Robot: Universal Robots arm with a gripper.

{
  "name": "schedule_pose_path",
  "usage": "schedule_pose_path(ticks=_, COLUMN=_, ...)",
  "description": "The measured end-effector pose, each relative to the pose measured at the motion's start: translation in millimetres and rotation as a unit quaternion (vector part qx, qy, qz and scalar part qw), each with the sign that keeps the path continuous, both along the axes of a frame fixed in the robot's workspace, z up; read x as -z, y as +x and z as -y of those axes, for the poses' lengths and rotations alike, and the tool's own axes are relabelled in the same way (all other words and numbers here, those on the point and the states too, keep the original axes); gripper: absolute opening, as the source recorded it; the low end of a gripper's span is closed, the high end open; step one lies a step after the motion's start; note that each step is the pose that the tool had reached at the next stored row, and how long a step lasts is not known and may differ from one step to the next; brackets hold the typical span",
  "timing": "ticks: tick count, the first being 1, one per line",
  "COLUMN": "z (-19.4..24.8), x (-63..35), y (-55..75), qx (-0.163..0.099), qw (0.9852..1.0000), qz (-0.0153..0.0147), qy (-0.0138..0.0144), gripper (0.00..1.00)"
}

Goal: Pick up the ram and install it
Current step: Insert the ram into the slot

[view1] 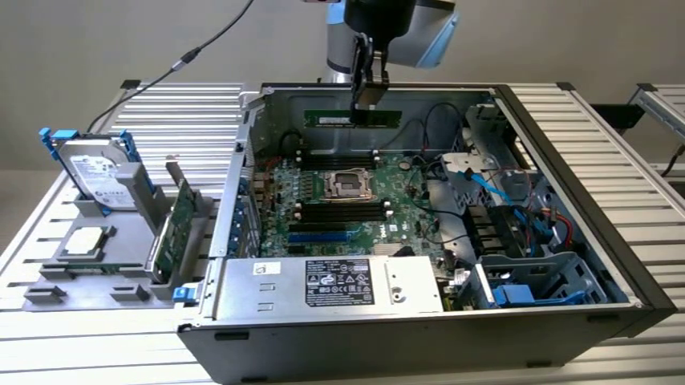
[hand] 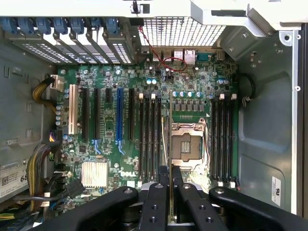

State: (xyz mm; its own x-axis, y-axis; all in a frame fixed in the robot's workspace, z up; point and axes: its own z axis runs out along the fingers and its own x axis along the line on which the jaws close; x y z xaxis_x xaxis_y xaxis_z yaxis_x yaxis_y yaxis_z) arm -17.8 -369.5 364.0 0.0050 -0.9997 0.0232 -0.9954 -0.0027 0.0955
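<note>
At the near edge of the open computer case (view1: pixel 428 353), laid on its side on the slatted table (view1: pixel 96 353), a labelled power supply (view1: pixel 332 282) is seen. Behind it the motherboard (view1: pixel 281 196) is laid flat, so that its slots face upward for loading. Along the table's edge on the exterior view's left, a hard drive (view1: pixel 95 172) and a wider green expansion card (view1: pixel 172 233) are stood upright in a grey holder (view1: pixel 107 281). Farther back, close to the case's far wall, the ram (view1: pixel 332 119) is held level above the board. It is pinched near its middle by the fingers (view1: pixel 371 84), which are closed almost fully on its thin faces; the grip is judged to keep the contact edge turned down toward the slots. From the wrist, the ram (hand: pixel 169 144) is shown edge-on as a thin line between the fingers (hand: pixel 156 202), beside the processor socket (hand: pixel 185 147). Which slot lies beneath cannot be told, the label cannot be read, and the arm above is cut off.
</note>
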Motion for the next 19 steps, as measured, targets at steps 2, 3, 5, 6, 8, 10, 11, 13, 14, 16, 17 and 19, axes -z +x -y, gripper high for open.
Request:
schedule_pose_path(ticks=2, z=0.0, x=0.0, y=0.0, qx=0.0, qw=1.0, qz=0.0, qy=0.0, gripper=0.14)
schedule_pose_path(ticks=3, z=0.0, x=0.6, y=0.0, qx=0.0, qw=1.0, qz=0.0, qy=0.0001, gripper=0.14)
schedule_pose_path(ticks=5, z=0.5, x=3.7, y=-0.2, qx=0.0, qw=1.0, qz=0.0, qy=0.0024, gripper=0.14)
schedule_pose_path(ticks=6, z=1.1, x=5.5, y=-0.4, qx=0.0, qw=1.0, qz=0.0, qy=0.0027, gripper=0.14)
schedule_pose_path(ticks=8, z=3.7, x=9.0, y=-0.7, qx=0.0, qw=1.0, qz=0.0, qy=0.0027, gripper=0.14)
schedule_pose_path(ticks=10, z=7.8, x=12.7, y=-0.8, qx=0.0, qw=1.0, qz=0.0, qy=0.0027, gripper=0.14)
schedule_pose_path(ticks=11, z=10.0, x=14.5, y=-0.8, qx=0.0, qw=1.0, qz=0.0, qy=0.0027, gripper=0.14)
schedule_pose_path(ticks=13, z=15.3, x=18.2, y=-0.9, qx=0.0, qw=1.0, qz=0.0, qy=0.0028, gripper=0.14)
schedule_pose_path(ticks=14, z=18.0, x=20.0, y=-0.9, qx=0.0, qw=1.0, qz=0.0, qy=0.0027, gripper=0.14)
schedule_pose_path(ticks=16, z=23.1, x=23.6, y=-1.0, qx=0.0, qw=1.0, qz=0.0, qy=0.0027, gripper=0.14)
schedule_pose_path(ticks=17, z=25.6, x=25.4, y=-1.1, qx=0.0, qw=1.0, qz=0.0, qy=0.0028, gripper=0.14)
schedule_pose_path(ticks=19, z=30.5, x=29.2, y=-1.2, qx=0.0, qw=1.0, qz=0.0, qy=0.0027, gripper=0.14)
